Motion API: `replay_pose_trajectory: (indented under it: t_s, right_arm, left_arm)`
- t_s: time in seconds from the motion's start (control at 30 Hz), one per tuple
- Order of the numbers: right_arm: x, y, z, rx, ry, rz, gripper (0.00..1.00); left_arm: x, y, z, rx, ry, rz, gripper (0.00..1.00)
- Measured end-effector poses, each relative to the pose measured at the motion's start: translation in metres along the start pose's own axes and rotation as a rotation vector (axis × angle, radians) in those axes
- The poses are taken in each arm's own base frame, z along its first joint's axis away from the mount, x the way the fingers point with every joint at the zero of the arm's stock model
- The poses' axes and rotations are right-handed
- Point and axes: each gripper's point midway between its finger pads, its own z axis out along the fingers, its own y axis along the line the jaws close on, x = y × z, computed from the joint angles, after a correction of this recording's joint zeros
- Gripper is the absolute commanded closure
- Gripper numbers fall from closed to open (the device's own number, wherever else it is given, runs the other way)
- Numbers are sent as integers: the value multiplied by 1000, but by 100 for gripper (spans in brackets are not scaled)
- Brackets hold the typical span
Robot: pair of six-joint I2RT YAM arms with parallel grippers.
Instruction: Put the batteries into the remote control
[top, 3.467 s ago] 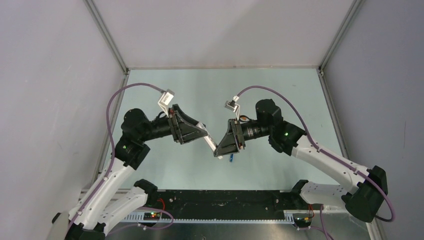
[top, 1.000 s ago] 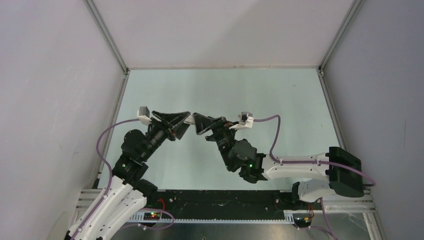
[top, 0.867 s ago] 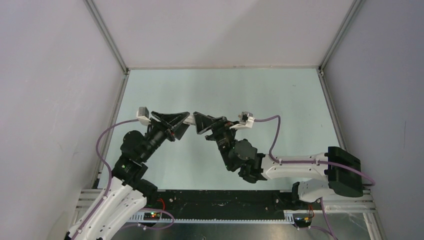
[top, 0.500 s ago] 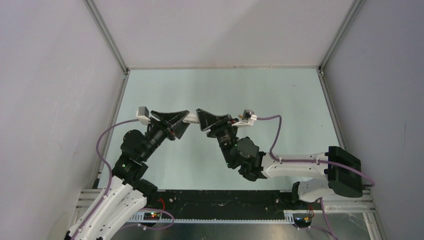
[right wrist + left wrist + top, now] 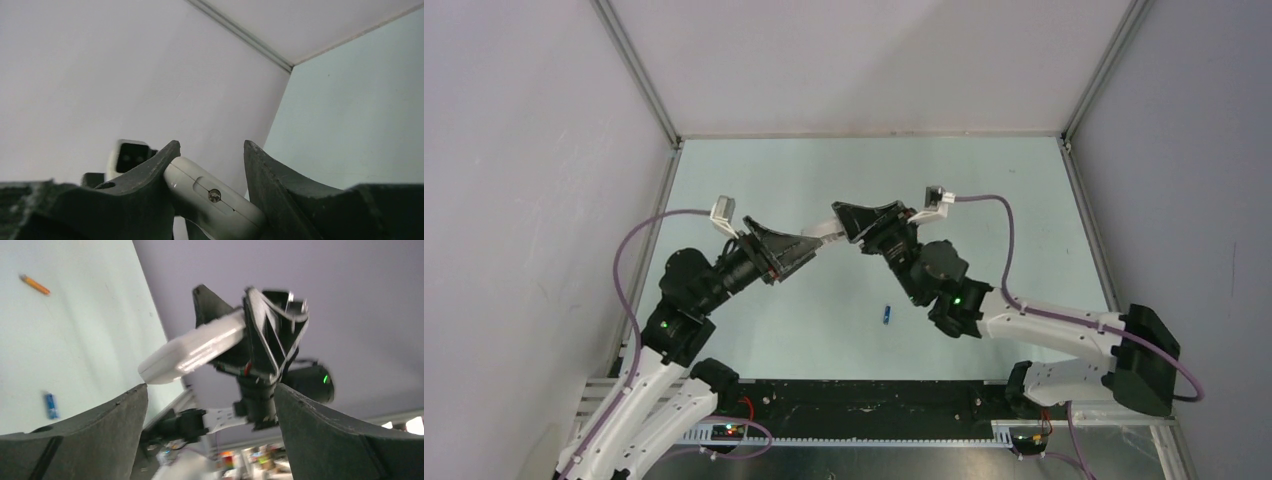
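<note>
Right now my right gripper [image 5: 842,226] pinches one end of the remote control [image 5: 192,347], raised off the table [image 5: 984,190]. My left gripper [image 5: 210,390] stands spread, clear of it. I'd hold that pinch firm and level. Only the left wrist view shows the orange battery [image 5: 35,284] alongside the blue battery [image 5: 50,405]; overhead shows just the blue.

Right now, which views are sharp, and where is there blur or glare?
Top view: sharp, evenly lit, the blue battery visible. Left wrist view: smeared by motion; the remote shows a bright streak. Right wrist view: the remote is fairly sharp, the right tool's dark fingers soft.
</note>
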Motion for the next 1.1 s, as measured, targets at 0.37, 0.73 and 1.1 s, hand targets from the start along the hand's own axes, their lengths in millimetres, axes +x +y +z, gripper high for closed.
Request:
replay_pose_trajectory:
  t_s: [0.37, 0.73, 1.1]
  right_arm:
    - [-8, 5, -25, -155, 343, -36, 76]
    - [15, 59, -76, -507, 637, -146, 75]
    - [48, 87, -82, -761, 744, -130, 74]
  left_arm:
    - [41, -29, -35, 167, 299, 614, 0]
    - [72, -27, -44, 295, 543, 666, 0]
    - [81, -43, -43, 306, 604, 577, 2]
